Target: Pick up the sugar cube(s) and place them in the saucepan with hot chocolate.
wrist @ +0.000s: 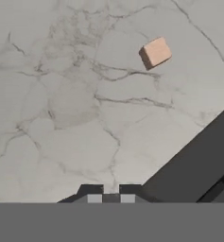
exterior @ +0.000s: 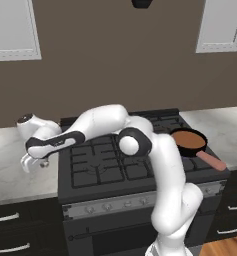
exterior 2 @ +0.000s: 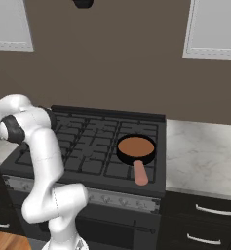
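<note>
On counter (wrist: 61,94) — one sugar cube (wrist: 155,52)

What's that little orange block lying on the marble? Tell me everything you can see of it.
The small orange-tan sugar cube is a plain, matte block with a lighter top face and darker shaded sides. It lies loose on the grey-veined marble counter, turned at an angle, some way from the black stove's edge. Nothing else touches it.

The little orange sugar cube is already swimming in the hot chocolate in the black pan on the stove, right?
Not quite. The orange sugar cube is lying on the grey marble counter, as the hand view shows. The black pan of hot chocolate does sit on the stove, with only brown liquid visible in it.
</note>
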Controlling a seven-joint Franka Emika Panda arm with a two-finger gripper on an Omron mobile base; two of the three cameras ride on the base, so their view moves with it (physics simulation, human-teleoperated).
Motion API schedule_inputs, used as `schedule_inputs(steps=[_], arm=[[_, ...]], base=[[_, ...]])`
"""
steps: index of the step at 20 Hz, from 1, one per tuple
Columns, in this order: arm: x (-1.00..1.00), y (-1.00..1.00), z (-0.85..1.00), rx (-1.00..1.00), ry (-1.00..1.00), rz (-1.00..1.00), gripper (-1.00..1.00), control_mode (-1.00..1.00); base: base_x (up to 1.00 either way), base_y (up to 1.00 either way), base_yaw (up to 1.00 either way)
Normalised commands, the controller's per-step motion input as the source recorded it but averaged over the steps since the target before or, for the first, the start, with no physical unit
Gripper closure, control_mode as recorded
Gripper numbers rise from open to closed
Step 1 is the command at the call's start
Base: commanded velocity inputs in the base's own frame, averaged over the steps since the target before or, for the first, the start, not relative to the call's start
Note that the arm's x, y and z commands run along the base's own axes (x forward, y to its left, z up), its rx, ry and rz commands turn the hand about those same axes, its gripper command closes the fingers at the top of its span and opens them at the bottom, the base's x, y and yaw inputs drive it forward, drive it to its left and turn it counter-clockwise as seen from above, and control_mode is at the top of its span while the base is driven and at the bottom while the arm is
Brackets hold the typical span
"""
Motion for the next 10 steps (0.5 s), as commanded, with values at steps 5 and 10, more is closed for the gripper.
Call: schedule_inputs(steps=[5,10], arm=[[-0.4,-0.8,0.47,0.0,-0.05,-0.26,1.0,-1.0],[-0.33,-1.0,0.31,0.04,-0.09,-0.31,1.0,-1.0]], base=[[0.0,0.0,0.0],[0.0,0.0,0.0]])
